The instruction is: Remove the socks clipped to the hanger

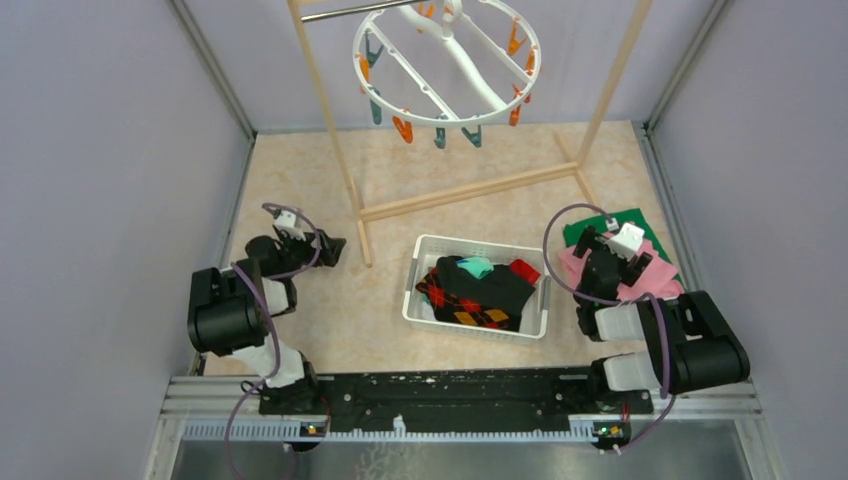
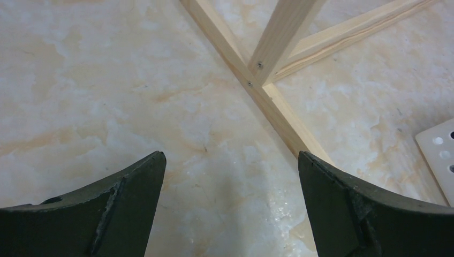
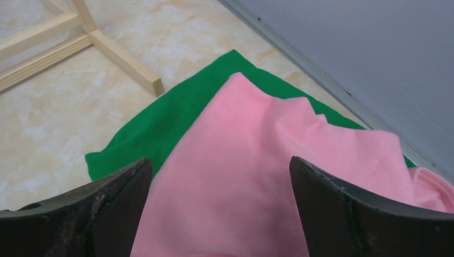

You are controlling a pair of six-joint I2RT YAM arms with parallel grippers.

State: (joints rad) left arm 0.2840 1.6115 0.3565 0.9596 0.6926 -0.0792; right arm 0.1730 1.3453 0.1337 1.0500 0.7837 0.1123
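Between my two claws sits a white perforated basket (image 1: pixel 424 248), just to the right of the left claw (image 2: pixel 230 155) and just to the left of the right claw (image 3: pixel 219 160). The socks (image 1: pixel 490 290) are piled in it: black argyle with orange-red diamonds toward the side nearer the left claw, a teal one on top at the far edge, and a red one at the corner nearer the right claw. Far beyond both claws and well above them, the hanger (image 1: pixel 478 82) hangs from the top rail of the wooden rack (image 1: pixel 470 192); it is a white round ring with curved crossbars, and its orange and teal clips (image 1: pixel 402 128) dangle loose around the rim. My left claw is released, jaws spread wide over the bare marbled table (image 1: pixel 300 170). Just ahead of it is the rack's foot, where an upright meets the floor bar, and a corner of the basket shows at the right edge of its wrist view. My right claw is also released, jaws wide apart and gripping nothing. It hovers over a pink cloth (image 3: pixel 267 160) lying on a green cloth (image 3: pixel 160 123), with one end of the rack's foot ahead to its left and the grey wall (image 3: pixel 348 43) close on its right.
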